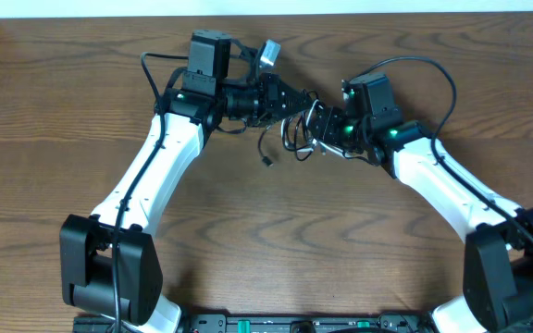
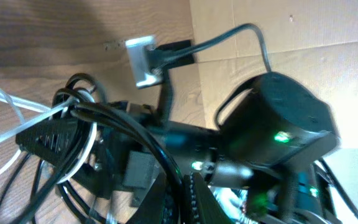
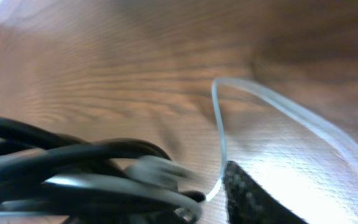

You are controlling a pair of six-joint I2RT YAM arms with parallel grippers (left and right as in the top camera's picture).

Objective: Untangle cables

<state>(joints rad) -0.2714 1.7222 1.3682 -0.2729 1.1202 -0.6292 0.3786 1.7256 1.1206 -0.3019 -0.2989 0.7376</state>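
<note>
The tangled cables lie at the back middle of the wooden table, between both arms. The black cable (image 1: pixel 266 148) trails forward to a small plug end (image 1: pixel 268 161), and my left wrist camera sticks up behind. My left gripper (image 1: pixel 290 100) is shut on a strand of the black cable (image 2: pixel 135 134), which runs between its closed jaws (image 2: pixel 182 199). The white cable (image 2: pixel 17 118) loops through the black coils. My right gripper (image 1: pixel 315 129) is buried in the tangle. Only one of its fingers (image 3: pixel 253 199) shows, touching the white cable (image 3: pixel 219 124) beside black loops (image 3: pixel 55 155).
Cardboard (image 2: pixel 291 37) stands beside the table. The right arm's wrist (image 2: pixel 278 124) with its green light is close in front of the left gripper. Both arm bases (image 1: pixel 109 268) (image 1: pixel 512 268) stand at the front corners, with their own thick black wires along them.
</note>
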